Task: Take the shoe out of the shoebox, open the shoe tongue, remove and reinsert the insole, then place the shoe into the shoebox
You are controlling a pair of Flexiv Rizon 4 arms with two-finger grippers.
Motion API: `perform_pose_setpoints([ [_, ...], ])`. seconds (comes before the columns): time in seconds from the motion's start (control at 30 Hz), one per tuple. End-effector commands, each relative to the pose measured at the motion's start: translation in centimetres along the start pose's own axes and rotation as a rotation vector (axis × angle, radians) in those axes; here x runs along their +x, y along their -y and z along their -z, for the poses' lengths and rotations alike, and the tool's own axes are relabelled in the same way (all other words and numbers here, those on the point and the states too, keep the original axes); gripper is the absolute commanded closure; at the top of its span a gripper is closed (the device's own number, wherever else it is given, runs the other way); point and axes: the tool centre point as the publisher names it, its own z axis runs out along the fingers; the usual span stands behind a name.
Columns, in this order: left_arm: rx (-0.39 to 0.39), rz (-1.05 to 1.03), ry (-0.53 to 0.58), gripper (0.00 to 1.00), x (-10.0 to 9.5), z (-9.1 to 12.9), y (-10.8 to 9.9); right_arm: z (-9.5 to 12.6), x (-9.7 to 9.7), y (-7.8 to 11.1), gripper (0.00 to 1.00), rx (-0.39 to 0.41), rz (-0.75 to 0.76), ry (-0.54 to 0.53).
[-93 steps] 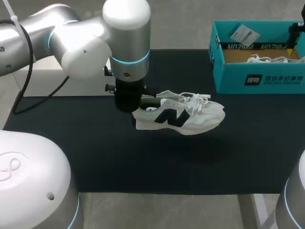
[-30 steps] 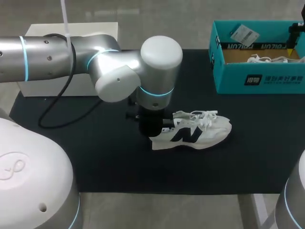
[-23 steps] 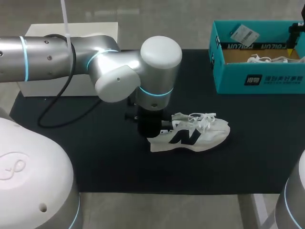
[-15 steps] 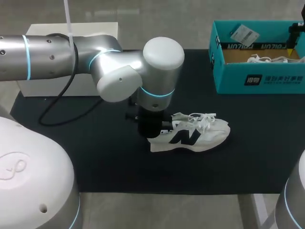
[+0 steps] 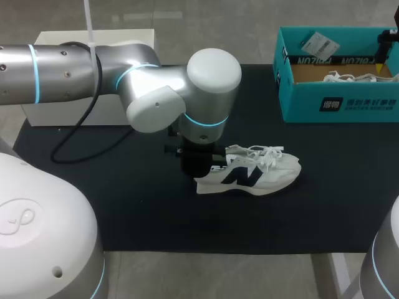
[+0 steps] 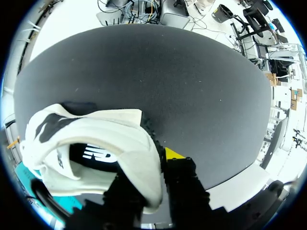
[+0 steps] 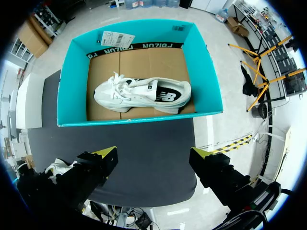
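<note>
1. Task thing: the white sneaker with the dark side logo [image 5: 249, 174] is out of the box. It lies near the middle of the black mat [image 5: 124, 205], toe toward the mat's right edge. It looks sole-down, but I can't confirm full contact.
2. My left gripper [image 6: 153, 177] pinches the heel collar, one finger inside the shoe and one outside. Only one yellow tip shows in the left wrist view.
3. My right gripper [image 7: 153, 158] hangs over the mat, short of the teal cardboard shoebox [image 5: 299, 103] at the mat's far right corner. Its fingers are spread wide and hold nothing.
4. A second white sneaker [image 7: 144, 93] stands sole-down in the box. It's not my target.
5. My read on the step: take-out looks done. What's in hand is setting the shoe down and letting go of it.
6. To do it well:
   - Keep the heel pinch firm and level until the sole sits flat, then let go.
   - Don't squeeze harder than needed. The collar is soft, and a crushed heel narrows the opening for the insole.
   - Next, bring the right gripper in from the toe side, over the loose white laces [image 5: 265, 152]. Take the tongue tip only, not a lace loop.
   - Pull the tongue up and toward the toe.
7. Risk: snagged laces drag the whole shoe. With the pinch on the collar alone, the toe could lift.
</note>
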Motion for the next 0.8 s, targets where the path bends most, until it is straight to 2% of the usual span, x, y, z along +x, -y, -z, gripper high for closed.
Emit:
perform_pose_setpoints([
  [0.03, -0.007, 0.001, 0.002, 1.00, 0.2, 0.6, 0.0, 0.0, 0.0, 0.1, 0.00, -0.002, -0.001, 0.000],
  [0.5, 0.024, -0.008, -0.019, 1.00, 0.3, -0.2, 0.7, 0.0, 0.0, 0.1, 0.00, -0.002, -0.001, 0.000],
  [0.53, 0.024, -0.008, -0.019, 0.76, 0.4, -0.1, 0.7, 0.0, 0.0, 0.1, 0.00, -0.002, -0.001, 0.000],
  [0.6, 0.025, -0.007, -0.013, 0.00, 0.5, 0.3, 0.6, 0.0, 0.0, 0.1, 0.00, -0.002, -0.001, 0.000],
  [0.7, 0.025, -0.002, -0.005, 0.00, 0.5, 1.1, 0.5, 0.0, 0.0, 0.1, 0.00, -0.002, -0.001, 0.000],
  [0.77, 0.035, 0.045, 0.057, 0.00, 0.7, 1.9, 0.1, 0.0, 0.0, 0.1, 0.00, -0.002, -0.001, 0.000],
  [0.8, 0.039, 0.046, 0.054, 0.00, 0.8, 2.3, 0.0, 0.0, 0.0, 0.1, 0.00, -0.002, -0.001, 0.000],
])
